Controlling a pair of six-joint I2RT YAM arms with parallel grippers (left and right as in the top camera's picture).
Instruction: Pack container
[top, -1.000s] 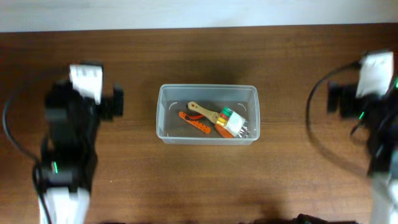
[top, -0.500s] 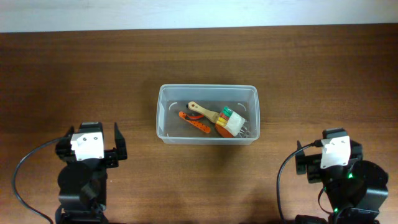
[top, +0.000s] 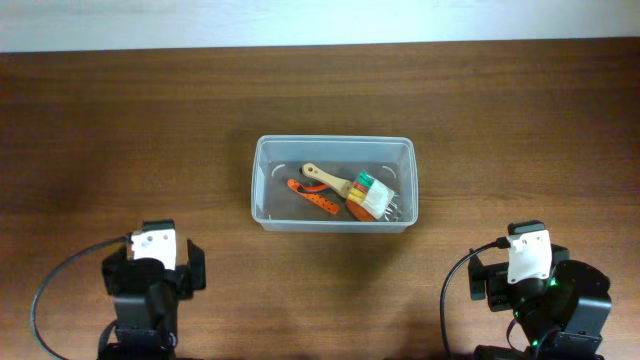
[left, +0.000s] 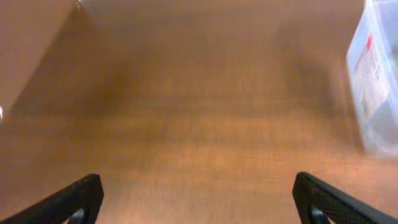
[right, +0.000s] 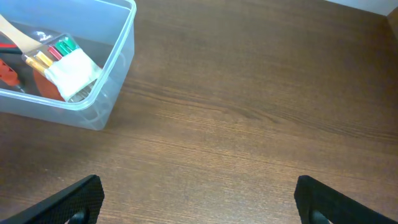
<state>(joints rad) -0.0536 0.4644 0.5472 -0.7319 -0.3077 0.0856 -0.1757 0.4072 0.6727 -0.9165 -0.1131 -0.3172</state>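
Packing looks done: clear rectangular plastic container (top: 333, 140) sits mid brown wooden table (top: 500, 120), holding a wooden-handled brush (top: 326, 179) and orange plastic tool (top: 312, 199); left gripper (left: 199, 202) and right gripper (right: 199, 199) both spread wide, empty, near the front edge, well apart from it; no loose item in view, so no further pick seems needed, nothing blocking.

Open table (top: 500, 120) is stretching ahead of both; the container (top: 333, 140) is blocking forward-right of the left gripper (left: 196, 199), forward-left of the right gripper (right: 198, 199).
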